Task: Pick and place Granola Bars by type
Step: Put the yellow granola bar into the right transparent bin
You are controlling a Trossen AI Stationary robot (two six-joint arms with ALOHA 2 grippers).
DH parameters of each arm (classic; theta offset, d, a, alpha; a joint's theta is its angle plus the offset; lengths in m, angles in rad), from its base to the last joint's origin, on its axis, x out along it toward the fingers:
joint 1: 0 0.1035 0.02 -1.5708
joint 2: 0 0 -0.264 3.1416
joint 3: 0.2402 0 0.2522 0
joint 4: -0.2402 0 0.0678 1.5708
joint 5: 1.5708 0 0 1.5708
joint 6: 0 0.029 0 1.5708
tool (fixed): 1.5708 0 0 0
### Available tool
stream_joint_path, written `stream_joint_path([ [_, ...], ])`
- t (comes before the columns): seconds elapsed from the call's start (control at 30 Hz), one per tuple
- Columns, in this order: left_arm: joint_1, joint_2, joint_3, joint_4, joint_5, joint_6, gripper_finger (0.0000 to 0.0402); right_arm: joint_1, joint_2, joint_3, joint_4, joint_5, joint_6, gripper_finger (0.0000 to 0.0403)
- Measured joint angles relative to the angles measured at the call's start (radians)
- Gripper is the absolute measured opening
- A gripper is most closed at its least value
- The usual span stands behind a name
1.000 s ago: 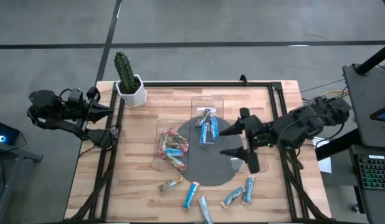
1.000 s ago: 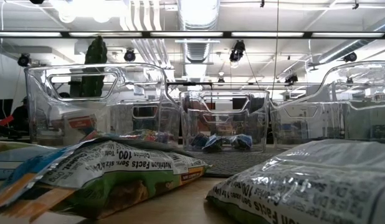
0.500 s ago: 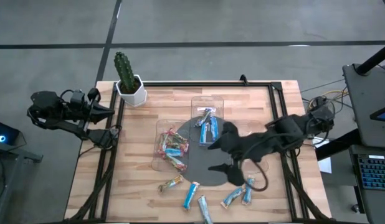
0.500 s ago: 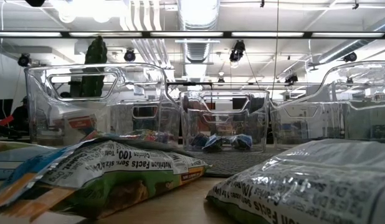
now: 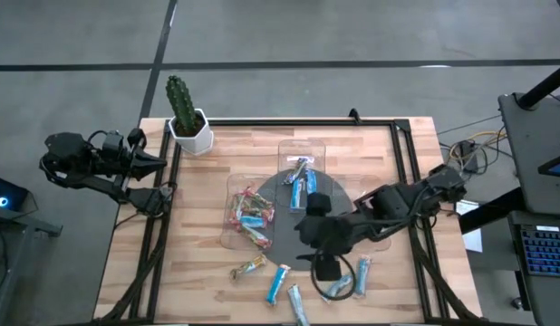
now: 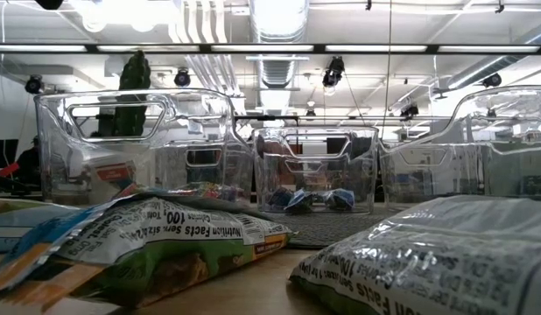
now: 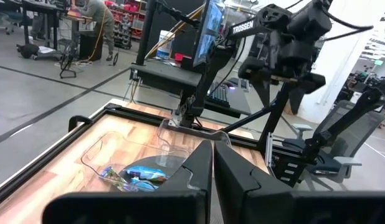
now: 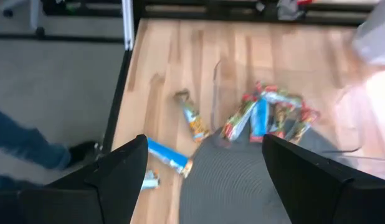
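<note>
Several granola bars (image 5: 277, 283) lie loose on the wood near the table's front edge, mostly blue. More sit in a clear tray (image 5: 250, 217) left of centre and in a second clear tray (image 5: 303, 186) behind it. My right gripper (image 5: 320, 235) hangs open above the grey round mat (image 5: 289, 240), slanting down, with nothing between its fingers. Its wrist view looks at the bars in the tray (image 8: 267, 118) and at two loose bars (image 8: 192, 119), (image 8: 167, 155). My left gripper (image 5: 159, 161) waits shut over the table's left edge, its fingers (image 7: 211, 180) together.
A potted cactus (image 5: 185, 113) stands at the far left corner. In the low view two bars (image 6: 165, 245), (image 6: 428, 262) lie close in front, with three clear trays (image 6: 314, 171) behind them. A dark frame (image 5: 407, 172) borders the table.
My right gripper has moved from the table's right side toward its left and near edges, sinking and tipping further downward, and now hangs over the mat. It has stayed open. No bar has moved.
</note>
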Motion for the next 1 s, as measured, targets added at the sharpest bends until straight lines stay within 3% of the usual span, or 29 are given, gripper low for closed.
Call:
stream_joint_path([
  [0.2,0.0,0.0,0.0,0.0,0.0,0.0,0.0,0.0,0.044,0.003,-0.021,-0.06,-0.024,0.0301],
  [0.6,0.0,0.0,-0.006,0.001,0.0,0.001,0.0,-0.002,0.223,0.0,-0.064,-0.108,-0.322,0.0293],
  [1.0,0.0,0.0,-0.006,0.001,-0.001,0.001,0.0,0.002,0.268,-0.001,-0.087,-0.193,-0.239,0.0287],
])
